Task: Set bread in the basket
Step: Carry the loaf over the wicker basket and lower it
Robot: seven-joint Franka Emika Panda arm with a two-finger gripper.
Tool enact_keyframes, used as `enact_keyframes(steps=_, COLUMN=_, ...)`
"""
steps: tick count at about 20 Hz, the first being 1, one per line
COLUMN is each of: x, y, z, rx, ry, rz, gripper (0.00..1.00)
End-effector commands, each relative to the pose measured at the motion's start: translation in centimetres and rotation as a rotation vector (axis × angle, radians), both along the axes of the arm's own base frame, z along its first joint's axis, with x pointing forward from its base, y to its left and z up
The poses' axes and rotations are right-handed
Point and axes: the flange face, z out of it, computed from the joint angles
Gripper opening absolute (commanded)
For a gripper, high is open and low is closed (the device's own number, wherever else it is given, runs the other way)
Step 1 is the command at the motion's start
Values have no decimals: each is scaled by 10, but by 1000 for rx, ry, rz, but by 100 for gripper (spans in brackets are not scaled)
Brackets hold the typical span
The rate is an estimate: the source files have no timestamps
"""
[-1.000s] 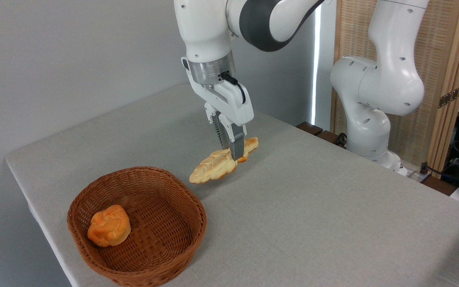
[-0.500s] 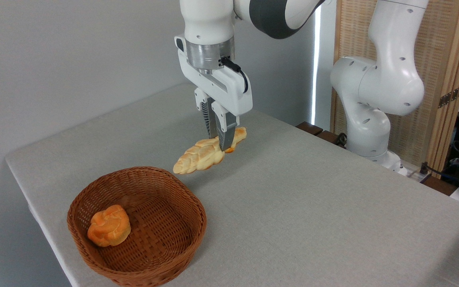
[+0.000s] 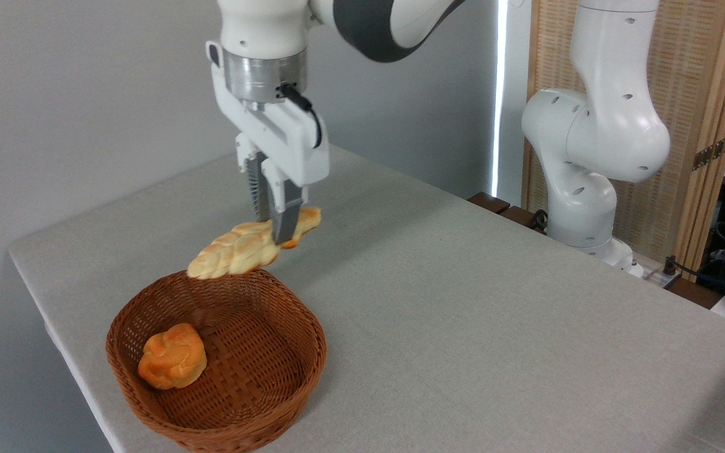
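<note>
Golden braided bread (image 3: 236, 248), pinched in the gripper (image 3: 274, 236), hangs above the basket (image 3: 287, 377) rim at twelve o'clock; lifting done, lowering and release remain.

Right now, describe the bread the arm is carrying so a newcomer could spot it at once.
Start at the brown wicker basket near the front left corner of the table. Just above its far rim the gripper hangs with its jaws shut on the bread. It is long, pale golden, braided and tapered, unlike the small round orange bun lying in the basket.
</note>
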Motion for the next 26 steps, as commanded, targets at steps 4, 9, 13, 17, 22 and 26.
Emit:
enact_keyframes(steps=4, x=52, y=-2, z=-5, rx=-19, ry=-71, rz=7, gripper=36)
enact_keyframes(steps=9, x=72, y=-8, z=-17, rx=-11, ry=-116, rz=10, gripper=41)
enact_keyframes(steps=13, x=74, y=-10, z=-22, rx=-11, ry=-109, rz=12, gripper=67)
enact_keyframes(steps=17, x=74, y=-10, z=-23, rx=-9, ry=-107, rz=8, gripper=79)
enact_keyframes(steps=22, x=74, y=-10, z=-24, rx=-7, ry=-106, rz=8, gripper=93)
enact_keyframes(steps=26, x=75, y=-5, z=-24, rx=-5, ry=-105, rz=14, gripper=100)
